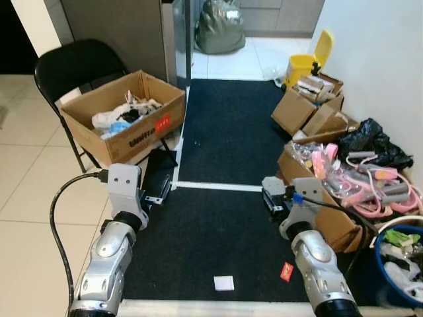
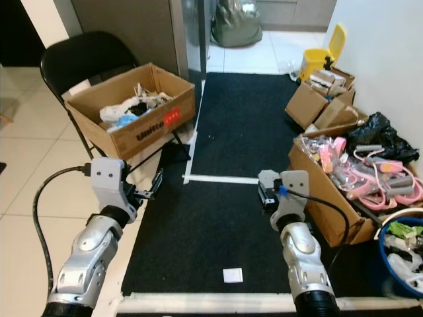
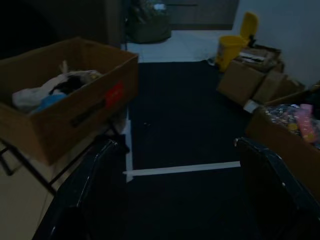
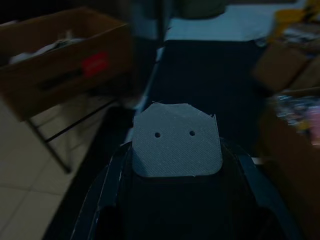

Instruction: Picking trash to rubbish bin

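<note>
Left eye view is showing a black mat (image 1: 225, 172) covering the floor ahead, with a white tape line (image 1: 218, 187) crossing it. Cream floor tiles (image 1: 26, 191) are lying to the robot's left of the mat.

A black folding chair (image 1: 73, 66) is standing at the left edge of the mat, and an open cardboard box (image 1: 125, 119) with a red label is sitting on its seat, holding white and blue scraps. Against the wall on the right, several cardboard boxes (image 1: 310, 112) are standing in a row; the nearest is holding pink items (image 1: 370, 185), with a black plastic bag (image 1: 373, 142) behind them. A blue tub (image 1: 400, 264) is sitting at the near right corner. A yellow rubbish bin (image 1: 304, 66), lid raised, is standing well away at the far end of the mat, and a dark green sack (image 1: 221, 26) is resting on the pale floor beyond.

Both silver arms are reaching forward and low. The left gripper (image 3: 175, 195) is hanging over the left edge of the mat, its two black fingers (image 3: 90, 190) spread wide apart and holding nothing. The right gripper (image 4: 177, 150) is hovering near the pink-item box, fingers apart, a grey textured plate (image 4: 175, 145) facing the camera, held between them.

Two pieces of trash are lying on the mat close to the robot: a white paper square (image 1: 223, 283) between the arms, and a small red scrap (image 1: 286, 271) just beside the right forearm.
</note>
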Robot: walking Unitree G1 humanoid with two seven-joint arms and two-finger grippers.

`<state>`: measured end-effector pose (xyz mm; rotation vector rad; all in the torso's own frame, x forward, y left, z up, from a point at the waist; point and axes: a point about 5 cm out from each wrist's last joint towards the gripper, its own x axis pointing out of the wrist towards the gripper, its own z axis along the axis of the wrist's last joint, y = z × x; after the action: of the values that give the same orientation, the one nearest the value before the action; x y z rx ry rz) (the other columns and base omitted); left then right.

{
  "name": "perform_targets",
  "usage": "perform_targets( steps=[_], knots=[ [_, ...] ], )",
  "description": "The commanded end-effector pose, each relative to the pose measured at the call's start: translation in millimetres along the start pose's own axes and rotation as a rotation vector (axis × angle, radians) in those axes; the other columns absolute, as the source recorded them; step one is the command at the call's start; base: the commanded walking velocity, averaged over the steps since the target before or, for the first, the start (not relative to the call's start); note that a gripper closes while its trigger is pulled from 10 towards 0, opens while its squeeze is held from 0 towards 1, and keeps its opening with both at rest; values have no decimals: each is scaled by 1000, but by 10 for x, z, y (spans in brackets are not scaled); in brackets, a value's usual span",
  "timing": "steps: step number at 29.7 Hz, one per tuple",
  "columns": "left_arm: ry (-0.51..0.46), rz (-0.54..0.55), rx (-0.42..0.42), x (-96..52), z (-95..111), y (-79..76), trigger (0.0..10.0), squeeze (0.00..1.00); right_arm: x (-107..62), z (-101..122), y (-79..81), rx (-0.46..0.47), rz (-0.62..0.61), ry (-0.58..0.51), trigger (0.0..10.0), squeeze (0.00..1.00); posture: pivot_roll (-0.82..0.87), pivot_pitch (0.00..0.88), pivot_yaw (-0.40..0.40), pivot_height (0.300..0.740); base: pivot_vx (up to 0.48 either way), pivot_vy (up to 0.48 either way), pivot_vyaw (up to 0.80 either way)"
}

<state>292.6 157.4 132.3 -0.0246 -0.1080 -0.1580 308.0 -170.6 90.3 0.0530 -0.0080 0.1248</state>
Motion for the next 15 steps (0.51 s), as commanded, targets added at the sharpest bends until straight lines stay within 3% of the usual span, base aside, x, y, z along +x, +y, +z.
perform_targets(
  steps=[1,6,15],
  knots=[
    [18,3,7,-24,-33,25,10000,0,-48,-92,-11,-3,-7,39,10000,0,60,113,21,740,274,0,-800],
    [19,0,3,-20,-35,18,10000,0,-71,-109,-17,-9,-10,40,10000,0,58,115,25,740,272,0,-713],
    [19,-6,6,-15,-29,5,10000,0,-64,-99,-38,-13,-20,38,10000,0,61,118,23,740,273,0,0]
  ],
)
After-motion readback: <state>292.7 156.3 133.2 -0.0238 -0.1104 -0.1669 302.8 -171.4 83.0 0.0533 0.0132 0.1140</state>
